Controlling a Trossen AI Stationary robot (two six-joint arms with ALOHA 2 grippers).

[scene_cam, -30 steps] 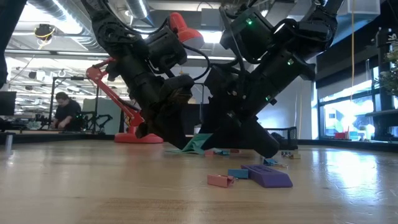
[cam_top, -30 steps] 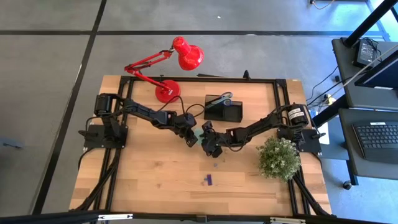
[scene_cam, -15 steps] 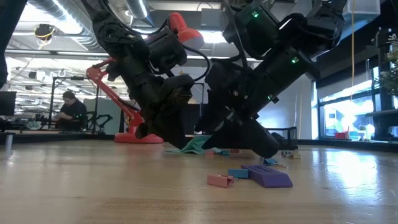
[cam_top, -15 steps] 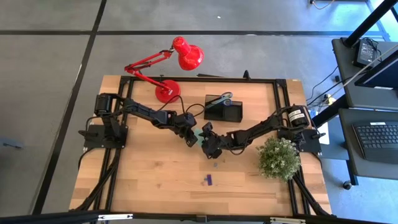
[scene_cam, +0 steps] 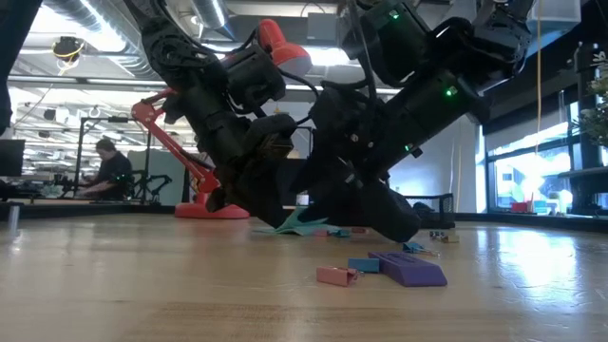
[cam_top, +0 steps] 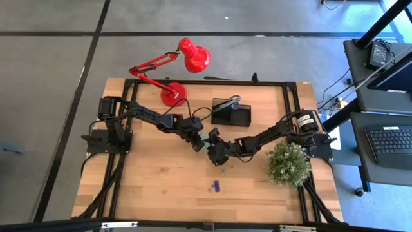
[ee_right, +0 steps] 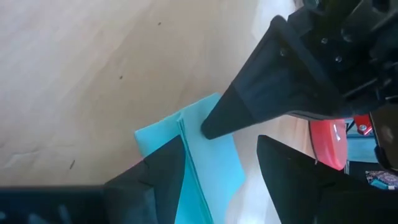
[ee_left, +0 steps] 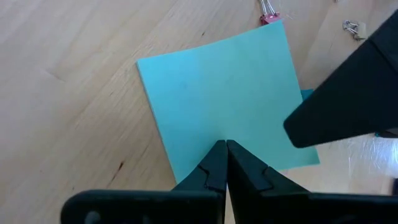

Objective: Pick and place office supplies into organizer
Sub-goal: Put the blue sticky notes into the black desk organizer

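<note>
Left gripper (ee_left: 225, 163) rests its closed fingertips on the green sticky-note pad (ee_left: 230, 99), just in front of the black organizer (cam_top: 231, 113). Right gripper (ee_right: 217, 168) meets it there, fingers parted around the pad's edge.

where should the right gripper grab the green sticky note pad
Judging by the views, take the sticky-note pad by its raised free edge, coming in opposite the left gripper, which presses on the pad with closed fingers. It tilts off the table, so the right gripper could straddle that edge.
</note>
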